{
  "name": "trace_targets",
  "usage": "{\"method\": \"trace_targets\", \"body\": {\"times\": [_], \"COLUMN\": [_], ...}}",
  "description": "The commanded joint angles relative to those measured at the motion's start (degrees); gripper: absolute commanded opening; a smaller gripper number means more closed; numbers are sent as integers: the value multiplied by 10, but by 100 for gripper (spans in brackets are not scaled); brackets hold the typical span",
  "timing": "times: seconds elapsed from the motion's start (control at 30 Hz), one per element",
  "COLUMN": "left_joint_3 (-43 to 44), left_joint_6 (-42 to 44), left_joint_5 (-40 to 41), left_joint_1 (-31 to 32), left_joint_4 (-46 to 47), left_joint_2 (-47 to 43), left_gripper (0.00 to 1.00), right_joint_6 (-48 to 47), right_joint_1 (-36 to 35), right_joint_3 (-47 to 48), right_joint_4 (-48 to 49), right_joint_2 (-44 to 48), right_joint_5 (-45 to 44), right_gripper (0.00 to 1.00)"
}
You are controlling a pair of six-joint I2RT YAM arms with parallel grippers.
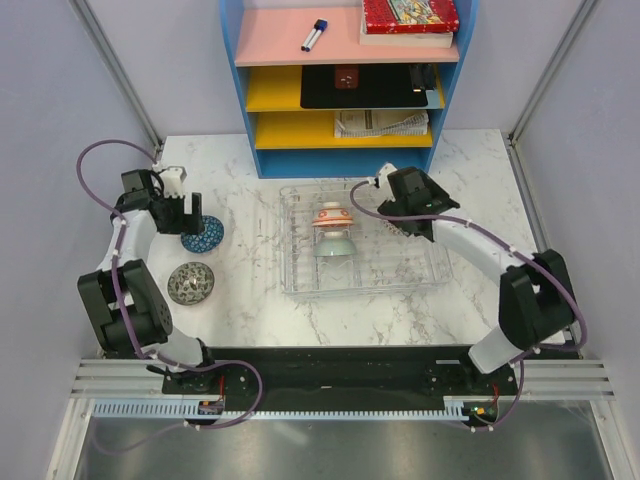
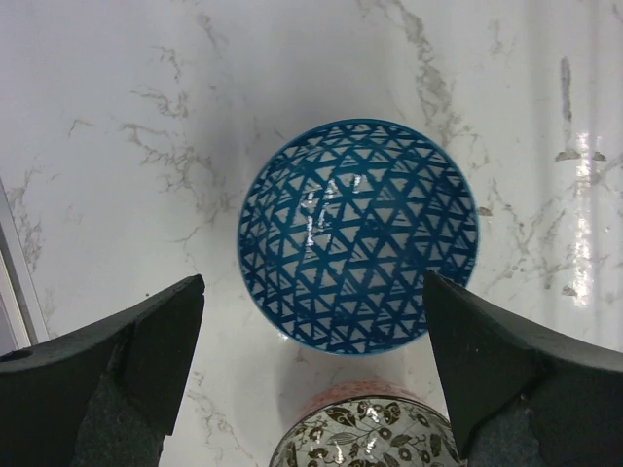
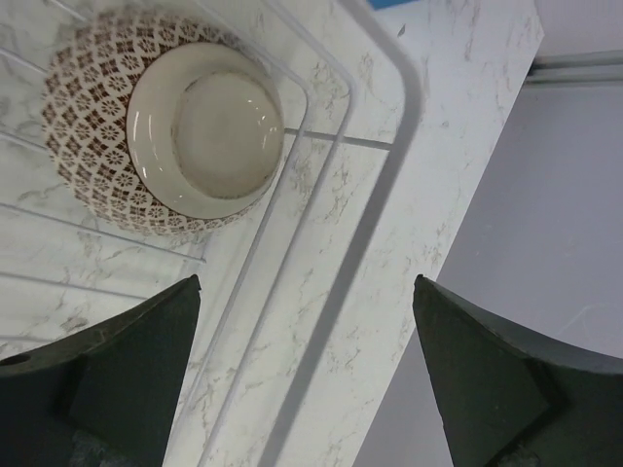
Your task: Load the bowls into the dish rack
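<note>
A blue triangle-patterned bowl (image 1: 204, 236) stands on the marble table, left of the clear dish rack (image 1: 300, 285). My left gripper (image 1: 180, 217) hovers just left of it, open and empty. In the left wrist view the blue bowl (image 2: 358, 233) lies between and ahead of the open fingers (image 2: 146, 350). A leaf-patterned bowl (image 1: 190, 283) sits nearer (image 2: 365, 436). An orange-red and white bowl (image 1: 332, 215) and a grey-green bowl (image 1: 335, 246) rest in the rack. My right gripper (image 1: 410, 224) is open and empty over the rack's right end. A beige brown-patterned bowl (image 3: 170, 131) lies in the rack (image 3: 384, 146), base toward the camera.
A blue shelf unit (image 1: 232, 70) stands at the table's back, holding a marker (image 1: 313, 35), books (image 1: 408, 20), a black tray (image 1: 370, 87) and a newspaper (image 1: 380, 123). The table's right edge (image 3: 458, 253) runs close beside the rack. Grey walls close in both sides.
</note>
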State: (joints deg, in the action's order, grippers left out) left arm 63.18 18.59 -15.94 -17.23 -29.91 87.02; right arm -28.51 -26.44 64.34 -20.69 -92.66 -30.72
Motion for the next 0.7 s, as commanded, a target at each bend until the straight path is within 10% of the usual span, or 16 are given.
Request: {"method": "trace_targets", "body": {"times": [0.0,0.4,0.67], "left_joint_3": [30,29,53], "left_joint_6": [30,57,50], "left_joint_5": [1,21,2], "left_joint_1": [-27,-34,-34], "left_joint_4": [20,76,78], "left_joint_2": [28,127,156], "left_gripper": [100,93,31], "right_joint_6": [42,83,101], "right_joint_1": [0,0,0], "right_joint_3": [66,111,134], "right_joint_4": [-75,-153,-170], "right_joint_2": [104,211,215], "right_joint_5": [104,336,386], "right_gripper": [97,97,97]}}
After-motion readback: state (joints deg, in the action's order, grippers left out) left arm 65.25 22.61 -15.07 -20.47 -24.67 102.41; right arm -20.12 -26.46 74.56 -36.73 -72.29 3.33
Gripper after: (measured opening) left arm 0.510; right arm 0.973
